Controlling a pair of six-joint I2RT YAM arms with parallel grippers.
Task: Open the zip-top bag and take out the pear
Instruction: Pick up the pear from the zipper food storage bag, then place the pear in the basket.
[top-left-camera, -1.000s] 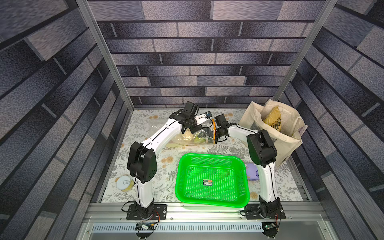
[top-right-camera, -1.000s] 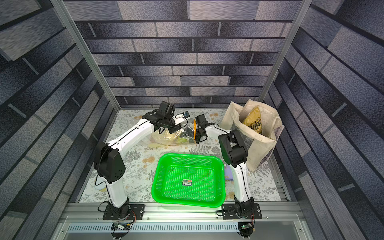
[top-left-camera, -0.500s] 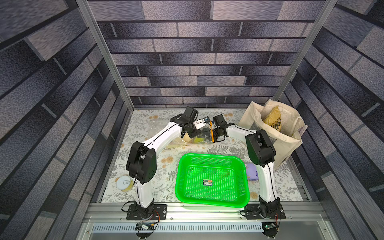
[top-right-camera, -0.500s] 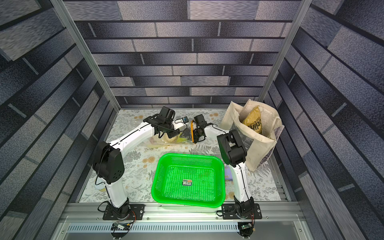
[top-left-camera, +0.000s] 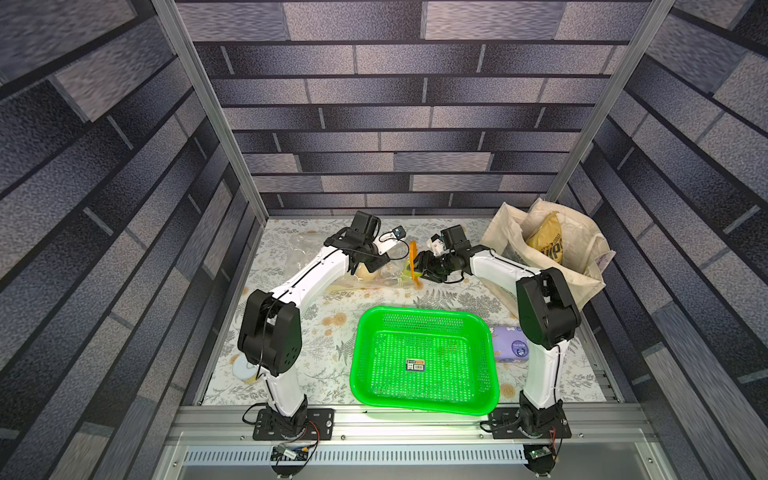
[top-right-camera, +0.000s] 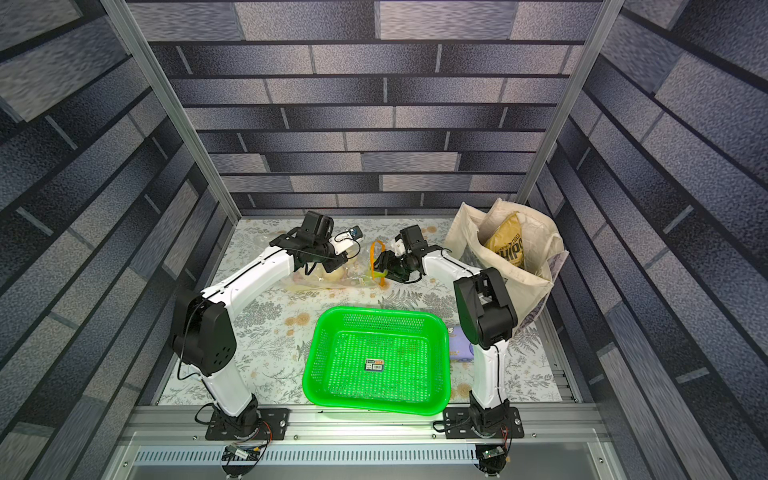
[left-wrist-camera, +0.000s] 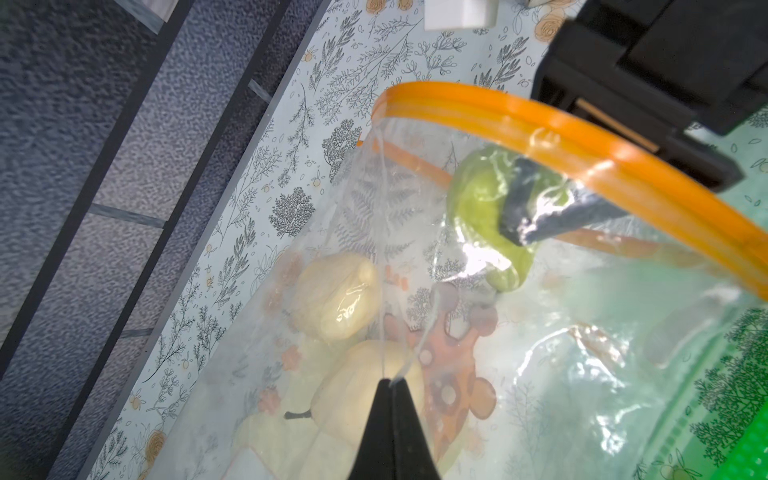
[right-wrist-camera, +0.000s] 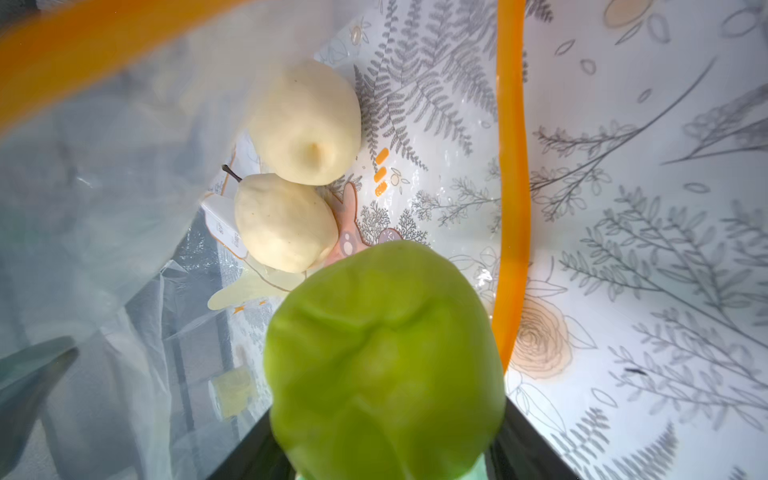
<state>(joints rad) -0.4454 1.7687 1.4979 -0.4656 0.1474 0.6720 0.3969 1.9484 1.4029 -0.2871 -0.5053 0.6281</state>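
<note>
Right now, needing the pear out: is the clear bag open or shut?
Open: the bag has its orange zip strip parted into a loop; the right gripper inside holds a green fruit.

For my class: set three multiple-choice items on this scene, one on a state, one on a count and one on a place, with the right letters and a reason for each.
1. The zip-top bag is: A zipped shut; B open, with the right hand reaching in; C folded in half.
2. Besides the green fruit, the pale fruits in it number: A two; B four; C none.
3. The yellow snack packet sits: A in the zip-top bag; B in the canvas tote; C in the right hand.

Answers:
1 B: the orange zip strip gapes in a loop, and the right wrist view looks into the bag.
2 A: the right wrist view shows two behind the green fruit.
3 B: both top views show it standing in the tote's mouth.
</note>
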